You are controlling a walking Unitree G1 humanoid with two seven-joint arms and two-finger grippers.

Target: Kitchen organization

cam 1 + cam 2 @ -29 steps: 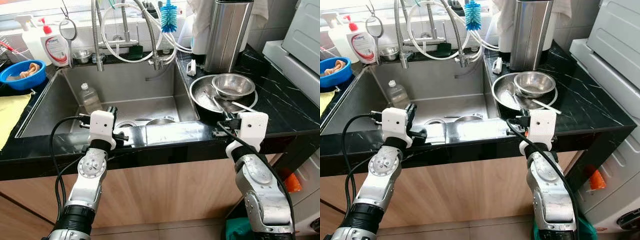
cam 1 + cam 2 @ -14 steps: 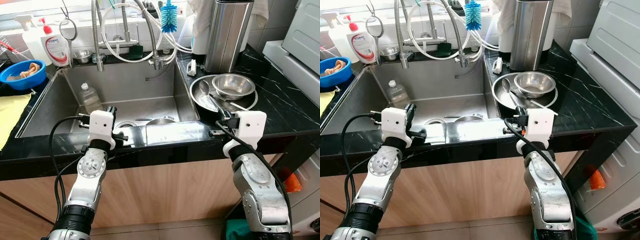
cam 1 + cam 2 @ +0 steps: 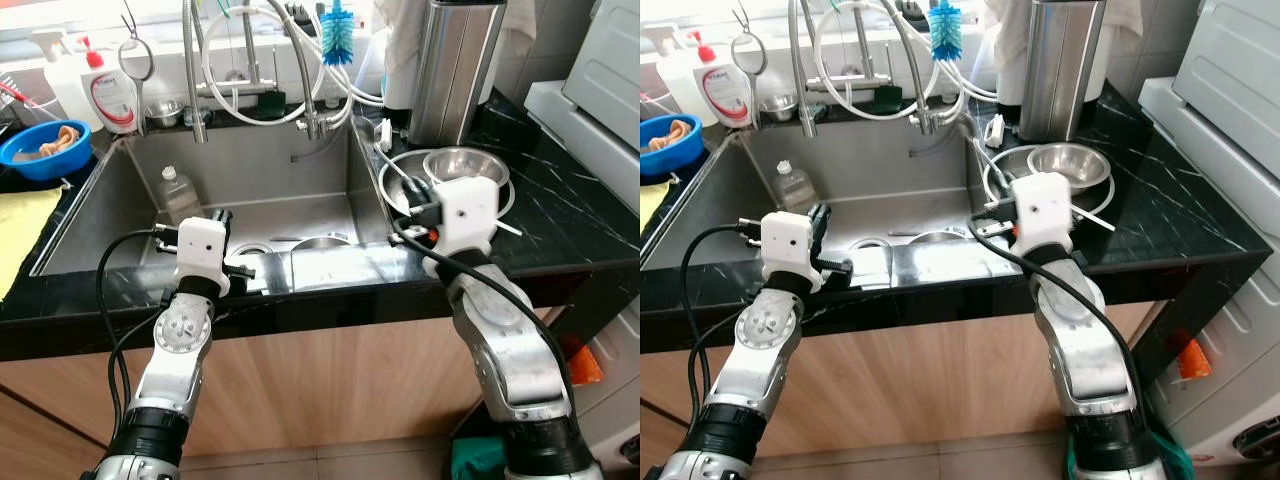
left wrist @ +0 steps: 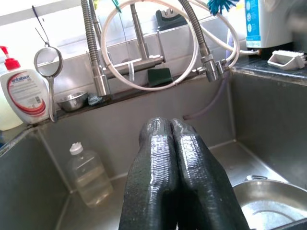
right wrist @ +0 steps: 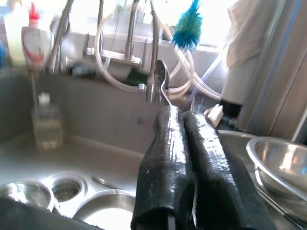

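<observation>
My right gripper [image 3: 414, 207] is shut on a metal spoon [image 3: 396, 167], holding it above the right rim of the steel sink [image 3: 120, 215]. The spoon's bowl [image 5: 161, 73] sticks up past the fingertips. Behind it on the black counter sits a wide steel dish [image 3: 400, 190] with a smaller steel bowl [image 3: 466, 166] inside it. My left gripper [image 4: 171, 125] is shut on nothing, hovering over the sink's front edge. In the basin lie a clear plastic bottle [image 3: 179, 195] and a steel bowl [image 3: 320, 243].
Faucet hoses [image 3: 255, 75] and a blue brush [image 3: 338, 35] hang over the basin's back. A tall steel canister [image 3: 455, 70] stands at the back right. A blue bowl [image 3: 42, 150], a soap bottle [image 3: 111, 95] and a yellow cloth [image 3: 20, 232] are on the left.
My right gripper has risen and swung left from the counter's front toward the sink, carrying the spoon out of the wide dish. The left arm has stayed put.
</observation>
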